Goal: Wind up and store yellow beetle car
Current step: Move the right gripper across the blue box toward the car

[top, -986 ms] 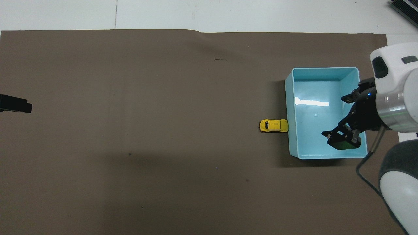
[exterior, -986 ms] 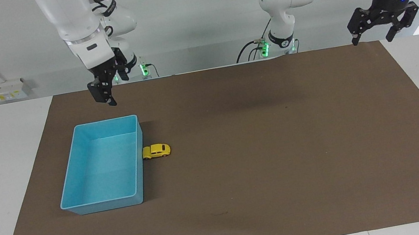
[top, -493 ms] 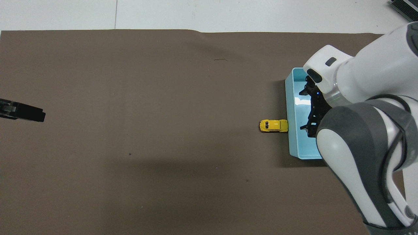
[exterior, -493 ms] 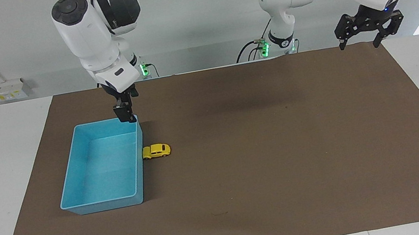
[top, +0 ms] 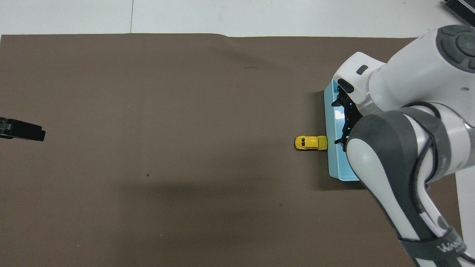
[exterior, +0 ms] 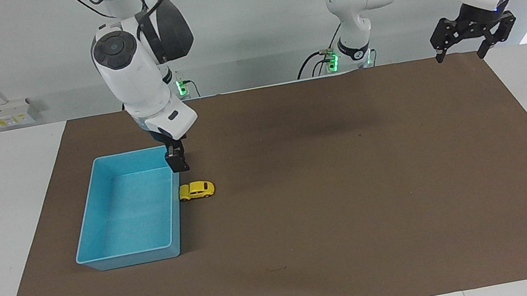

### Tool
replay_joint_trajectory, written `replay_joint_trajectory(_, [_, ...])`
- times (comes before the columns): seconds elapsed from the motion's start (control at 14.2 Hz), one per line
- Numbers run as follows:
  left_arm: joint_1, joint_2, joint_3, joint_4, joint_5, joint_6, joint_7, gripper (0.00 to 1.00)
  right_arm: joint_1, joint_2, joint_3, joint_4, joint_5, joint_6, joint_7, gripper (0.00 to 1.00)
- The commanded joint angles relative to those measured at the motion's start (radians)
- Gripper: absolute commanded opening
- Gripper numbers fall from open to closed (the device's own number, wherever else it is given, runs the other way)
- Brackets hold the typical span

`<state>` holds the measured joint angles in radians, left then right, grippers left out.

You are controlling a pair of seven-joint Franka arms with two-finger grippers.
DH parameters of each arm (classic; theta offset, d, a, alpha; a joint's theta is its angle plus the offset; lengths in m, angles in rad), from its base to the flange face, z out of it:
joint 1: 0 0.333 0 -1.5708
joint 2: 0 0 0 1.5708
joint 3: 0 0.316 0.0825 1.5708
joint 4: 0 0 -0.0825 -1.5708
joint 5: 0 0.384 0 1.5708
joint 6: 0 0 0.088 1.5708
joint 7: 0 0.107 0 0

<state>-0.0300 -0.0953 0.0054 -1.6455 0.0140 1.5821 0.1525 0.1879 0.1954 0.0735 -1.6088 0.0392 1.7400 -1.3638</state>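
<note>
Right pincer [exterior: 178, 165] open above yellow beetle car [exterior: 196, 190], which touches blue tray [exterior: 95, 237]. Left pincer [exterior: 473, 33] open, waiting. Risk: fingers catching tray wall, misgrasp.

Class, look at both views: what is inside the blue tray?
In the facing view the blue tray holds nothing; its bare floor shows. Overhead, the right arm covers most of it. The yellow beetle car sits outside, against its wall.

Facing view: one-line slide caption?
Right claw open above the tray rim, near the car parked against the tray; left claw waits open, raised over the mat corner.
</note>
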Motion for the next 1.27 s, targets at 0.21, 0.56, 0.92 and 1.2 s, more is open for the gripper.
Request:
replay_joint_trajectory(0.21, [0.038,-0.047,-0.007,-0.054,0.011,0.019,0.010,1.00,-0.011,-0.017,0.008,-0.104,0.002,0.091,-0.058,1.00])
replay_joint_trajectory(0.56, [0.065,-0.050,-0.001,-0.060,0.012,0.018,0.070,1.00,-0.013,-0.010,0.006,-0.155,-0.002,0.134,-0.060,1.00])
replay_joint_trajectory(0.92, [0.050,-0.021,-0.012,-0.016,0.014,0.033,0.026,1.00,-0.022,-0.016,0.006,-0.226,-0.004,0.200,-0.061,1.00])
replay_joint_trajectory(1.2, [0.024,-0.024,-0.016,-0.034,0.011,0.041,-0.053,1.00,-0.021,-0.022,0.006,-0.267,-0.004,0.245,-0.060,1.00])
